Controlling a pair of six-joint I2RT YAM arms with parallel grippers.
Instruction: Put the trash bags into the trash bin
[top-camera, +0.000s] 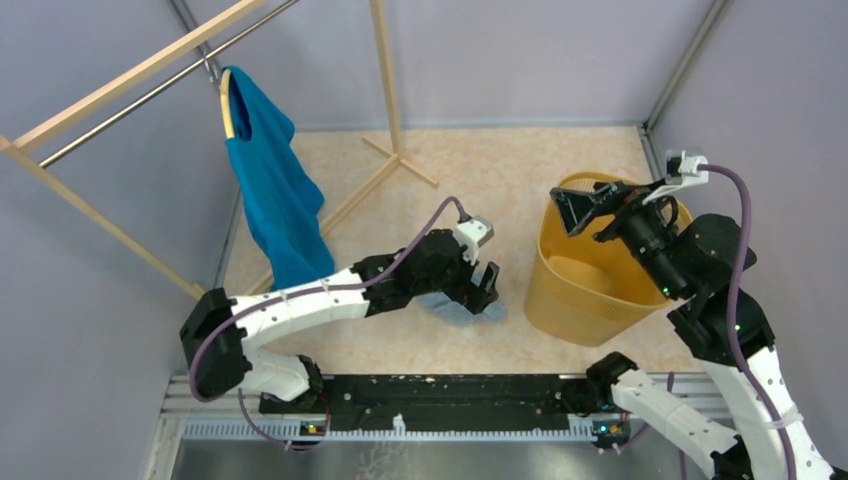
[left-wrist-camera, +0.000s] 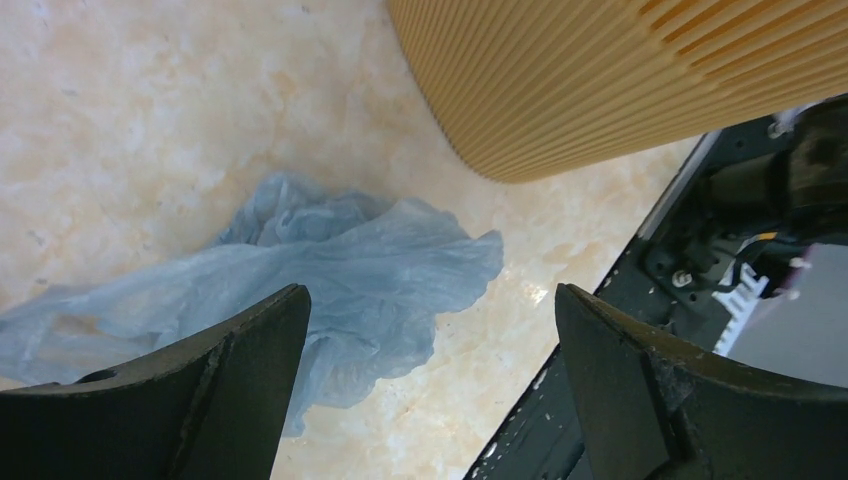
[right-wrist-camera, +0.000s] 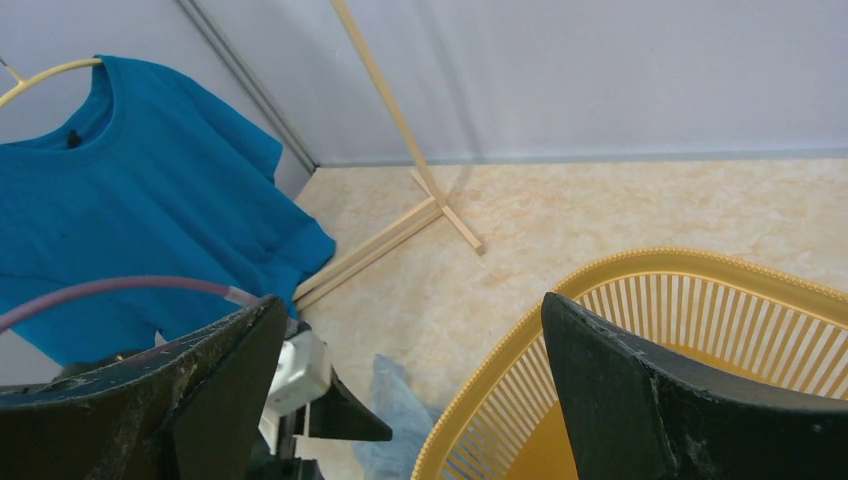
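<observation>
The trash bag (top-camera: 462, 311) is a crumpled pale blue-grey film lying flat on the floor, just left of the trash bin (top-camera: 572, 292). The bin is a yellow-orange ribbed basket standing upright. My left gripper (top-camera: 480, 288) hovers low over the bag with its jaws wide apart and nothing between them. In the left wrist view the bag (left-wrist-camera: 340, 270) lies partly under the left finger, with the bin wall (left-wrist-camera: 620, 80) beyond. My right gripper (top-camera: 572, 212) is open above the bin's far-left rim (right-wrist-camera: 700, 265) and holds nothing. A strip of the bag (right-wrist-camera: 400, 400) shows there too.
A teal shirt (top-camera: 270, 190) hangs from a hanger on the wooden clothes rack (top-camera: 390, 110) at the back left. The black base rail (top-camera: 440, 395) runs along the near edge, close to the bag. Grey walls enclose the floor on three sides.
</observation>
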